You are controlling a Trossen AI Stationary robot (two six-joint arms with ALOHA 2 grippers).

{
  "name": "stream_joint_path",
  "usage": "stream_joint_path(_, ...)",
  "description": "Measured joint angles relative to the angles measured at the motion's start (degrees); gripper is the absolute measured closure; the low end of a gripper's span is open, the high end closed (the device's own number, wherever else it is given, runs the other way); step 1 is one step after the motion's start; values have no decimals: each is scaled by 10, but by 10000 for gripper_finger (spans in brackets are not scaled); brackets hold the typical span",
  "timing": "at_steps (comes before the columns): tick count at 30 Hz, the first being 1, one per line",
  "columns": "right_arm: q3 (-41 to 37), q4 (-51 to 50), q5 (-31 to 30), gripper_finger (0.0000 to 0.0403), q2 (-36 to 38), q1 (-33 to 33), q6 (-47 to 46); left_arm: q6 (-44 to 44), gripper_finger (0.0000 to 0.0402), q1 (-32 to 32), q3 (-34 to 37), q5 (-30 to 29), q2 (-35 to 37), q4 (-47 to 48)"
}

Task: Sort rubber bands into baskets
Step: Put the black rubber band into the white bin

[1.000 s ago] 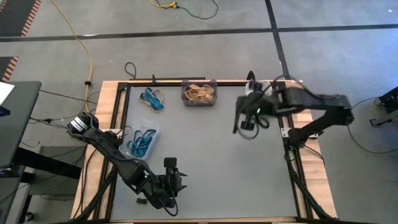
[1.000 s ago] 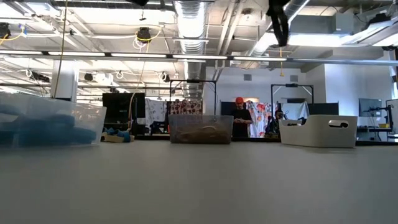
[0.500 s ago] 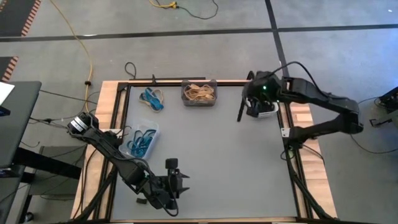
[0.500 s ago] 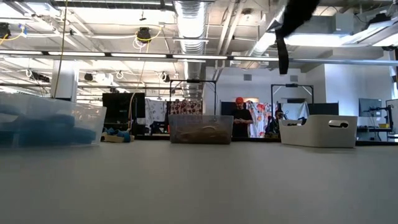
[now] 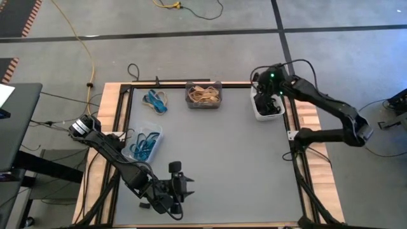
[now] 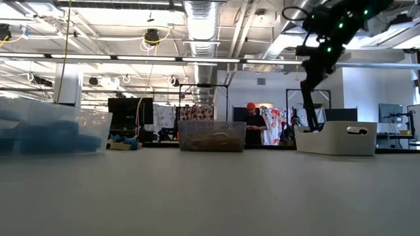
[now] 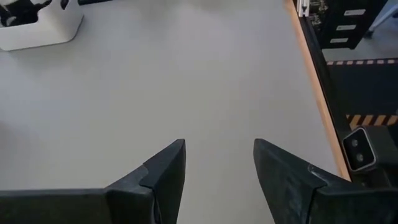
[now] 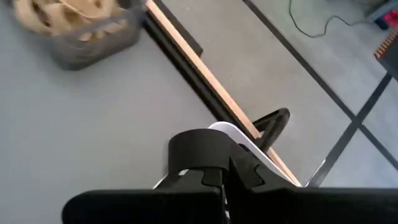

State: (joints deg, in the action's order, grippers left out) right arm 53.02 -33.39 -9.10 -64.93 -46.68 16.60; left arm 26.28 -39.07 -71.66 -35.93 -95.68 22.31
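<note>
My right gripper (image 5: pixel 266 100) is over the white basket (image 5: pixel 256 113) at the table's far right, shut on a black rubber band (image 6: pixel 312 105) that hangs down toward that basket (image 6: pixel 336 139). The dark grey basket (image 5: pixel 203 95) at the far edge holds tan bands. The clear basket (image 5: pixel 145 141) at the left holds blue bands. Loose blue bands (image 5: pixel 156 100) lie flat on the table at the far left. My left gripper (image 5: pixel 175 189) is open and empty near the table's near edge; its fingers (image 7: pixel 163 177) stand over bare table. My right gripper pinches the black band's upper end (image 6: pixel 306 82) between its two shut fingers (image 8: pixel 205 163), coming from above and pointing down. The band hangs slack below them as a long thin loop (image 8: pixel 273 122). Its lower end (image 6: pixel 319 126) reaches the white basket's rim.
The middle of the grey table top (image 5: pixel 216 159) is open surface. A black frame and wooden rails (image 5: pixel 305 117) border the table. A yellow cable (image 5: pixel 82 44) lies on the floor beyond it. A person (image 6: pixel 252 124) stands far back in the room.
My right gripper has gone toward the table's far right corner with the black band, from over open table to over the white basket, and has come down. The band, which swung beside the gripper, now hangs down to the basket.
</note>
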Motion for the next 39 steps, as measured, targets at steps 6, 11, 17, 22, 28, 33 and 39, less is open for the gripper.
stream_joint_path(6, -11, 55, 0, 380, -26, -52, -4, 5, 221, 0, 0, -5, 0, 0)
stream_joint_path(11, -11, 76, -2, 379, -28, -81, -16, 5, 221, 0, 0, -5, 0, 0)
stream_joint_path(17, -11, 23, 1, 379, -30, -94, -41, 4, 221, 0, 0, -5, 0, 2)
stream_joint_path(22, -11, -54, 62, 379, -46, -93, -67, 3, 221, 0, 0, -5, 0, 2)
stream_joint_path(28, -11, -138, 79, 378, -73, -74, -80, -3, 221, 0, 0, -4, 0, 2)
stream_joint_path(33, -11, -178, 79, 378, -97, -61, -88, -5, 221, 0, 0, 3, 0, 4)
stream_joint_path(39, -11, -185, 78, 378, -103, -50, -98, -10, 221, 0, 0, 12, 0, 14)
